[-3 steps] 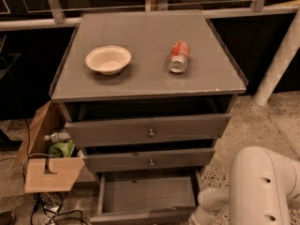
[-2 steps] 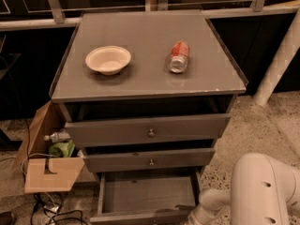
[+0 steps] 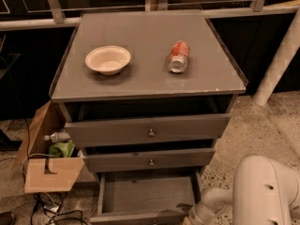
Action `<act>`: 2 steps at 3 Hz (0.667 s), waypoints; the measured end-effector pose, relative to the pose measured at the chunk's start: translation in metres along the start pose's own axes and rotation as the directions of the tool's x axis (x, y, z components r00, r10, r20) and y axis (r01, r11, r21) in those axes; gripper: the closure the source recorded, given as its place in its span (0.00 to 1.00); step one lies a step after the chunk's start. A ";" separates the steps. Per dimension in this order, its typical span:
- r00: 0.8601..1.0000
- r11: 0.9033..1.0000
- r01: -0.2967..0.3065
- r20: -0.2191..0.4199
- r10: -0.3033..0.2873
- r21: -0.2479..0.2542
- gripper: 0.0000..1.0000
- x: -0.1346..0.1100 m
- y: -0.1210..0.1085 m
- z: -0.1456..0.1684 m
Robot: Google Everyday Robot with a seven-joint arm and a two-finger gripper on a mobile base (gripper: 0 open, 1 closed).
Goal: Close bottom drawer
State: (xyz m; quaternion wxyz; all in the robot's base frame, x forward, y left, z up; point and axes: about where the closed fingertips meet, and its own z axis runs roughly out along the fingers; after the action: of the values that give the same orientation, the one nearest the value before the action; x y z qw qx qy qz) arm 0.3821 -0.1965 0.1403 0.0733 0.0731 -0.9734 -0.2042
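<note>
Far left, on the floor: open cardboard box [image 3: 47,172] up against the desk's left side, w/ a clear plastic bottle [image 3: 55,137] lying in it and sth green [image 3: 61,149] just below the bottle. Dark cables [image 3: 49,213] on the floor in front of the box.

Centre: grey desk [image 3: 140,81] w/ three drawers. On top, left half, a cream paper bowl [image 3: 108,59], upright. Right of it, well apart, a red/white drinks can [image 3: 178,56] lying on its side, open end toward the camera.

Top drawer [image 3: 112,131] is out a bit, dark gap above its front. Middle drawer [image 3: 117,161] is out slightly less. Bottom drawer [image 3: 145,193] is pulled out furthest, its grey floor and side walls in full view, front panel at the lower frame edge.

Tool [image 3: 187,219] sits at the bottom edge, just beside the bottom drawer's front right corner, mostly cut off by the frame. Open or closed: can't tell; contact w/ the drawer: can't tell either.

Right: white robot arm [image 3: 265,191] fills the lower right corner over speckled floor [image 3: 262,125]. White pole [image 3: 276,60] leans at far right.
</note>
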 end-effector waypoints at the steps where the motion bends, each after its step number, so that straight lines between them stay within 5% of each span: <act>1: 0.998 0.999 -0.034 0.060 0.033 0.017 1.00 -0.009 -0.007 -0.011; 2: 0.991 0.996 -0.072 0.113 0.066 0.052 1.00 -0.019 -0.011 -0.029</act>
State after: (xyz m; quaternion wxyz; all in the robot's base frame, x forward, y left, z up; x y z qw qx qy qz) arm 0.4071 -0.2141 0.1603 0.0239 0.0298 -0.9833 -0.1780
